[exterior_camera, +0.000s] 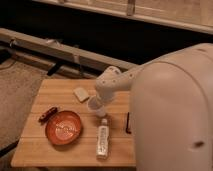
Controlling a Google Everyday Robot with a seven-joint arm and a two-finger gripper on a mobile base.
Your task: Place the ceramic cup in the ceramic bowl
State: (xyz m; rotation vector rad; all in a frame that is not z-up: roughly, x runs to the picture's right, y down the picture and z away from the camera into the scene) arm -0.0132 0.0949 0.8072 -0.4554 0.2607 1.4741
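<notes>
At centre of wooden tabletop (60, 92), tool (100, 101) sits right at small pale handleless ceramic cup (94, 107). Tool grips it. Wide orange-red ceramic bowl (48, 129) lies near, mouth up, likely destination. Cup not yet inside.

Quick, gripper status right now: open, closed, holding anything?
Gripper: at the ceramic cup, up and to the right of the ceramic bowl; it is closed, holding the cup.
</notes>
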